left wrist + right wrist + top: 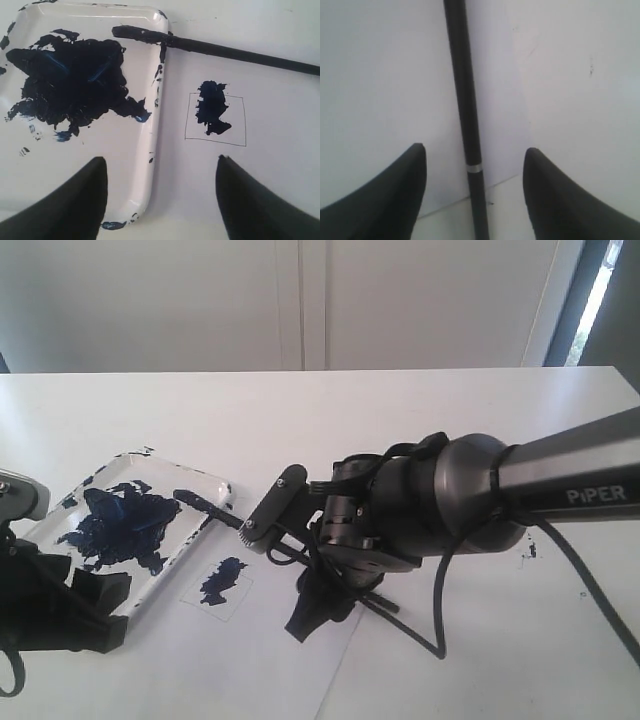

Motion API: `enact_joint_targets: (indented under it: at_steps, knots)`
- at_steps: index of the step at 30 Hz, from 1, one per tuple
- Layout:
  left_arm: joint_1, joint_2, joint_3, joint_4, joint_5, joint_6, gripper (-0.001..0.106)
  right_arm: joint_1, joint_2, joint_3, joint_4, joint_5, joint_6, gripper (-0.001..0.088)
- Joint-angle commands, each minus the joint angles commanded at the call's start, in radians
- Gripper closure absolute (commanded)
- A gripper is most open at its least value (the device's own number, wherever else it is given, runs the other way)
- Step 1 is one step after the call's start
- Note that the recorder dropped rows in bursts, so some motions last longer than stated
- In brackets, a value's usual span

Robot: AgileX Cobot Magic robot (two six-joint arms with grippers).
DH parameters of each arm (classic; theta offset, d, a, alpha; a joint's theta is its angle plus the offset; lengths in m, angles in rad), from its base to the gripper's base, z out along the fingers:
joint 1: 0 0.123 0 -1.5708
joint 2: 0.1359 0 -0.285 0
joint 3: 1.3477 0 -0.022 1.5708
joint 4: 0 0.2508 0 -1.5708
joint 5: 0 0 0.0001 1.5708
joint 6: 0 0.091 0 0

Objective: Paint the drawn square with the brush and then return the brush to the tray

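The brush (205, 504) lies with its paint-clotted tip on the rim of the tray (200, 477); its black handle (225, 51) runs out over the paper. The drawn square (222, 582) beside the tray is partly smeared dark blue (215, 117). My right gripper (475, 148) is open above the handle (465, 100) near its silver band, a finger on each side with gaps between. In the exterior view the right gripper (320, 610) hides the handle's middle. My left gripper (161, 158) is open and empty over the tray's rim (159, 125), at the lower left (110, 610).
A white paper sheet (290, 670) carries the square and lies on the white table (450, 410). The tray's floor is blotched with dark blue paint (70, 80). The right arm's cable (440, 620) loops down onto the table.
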State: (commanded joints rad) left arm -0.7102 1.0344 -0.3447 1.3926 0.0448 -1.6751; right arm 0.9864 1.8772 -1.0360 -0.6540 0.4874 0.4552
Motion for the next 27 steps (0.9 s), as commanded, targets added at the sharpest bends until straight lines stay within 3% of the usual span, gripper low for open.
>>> enact_joint_targets:
  at_steps: [4,11,23,27]
  knots:
    - [0.0,0.0,0.0,0.0,0.0,0.0,0.04,0.0,0.0,0.004,0.0,-0.013,0.0,0.0337]
    - [0.0,0.0,0.0,0.0,-0.007,0.0,0.04,-0.041,0.0,0.004,0.0,-0.025,0.002,0.046]
    - [0.0,0.0,0.0,0.0,-0.018,0.0,0.04,-0.056,0.0,0.004,0.066,-0.082,0.002,0.0456]
    - [0.0,0.0,0.0,0.0,-0.018,0.0,0.04,-0.059,0.0,0.004,0.073,-0.087,0.002,0.034]
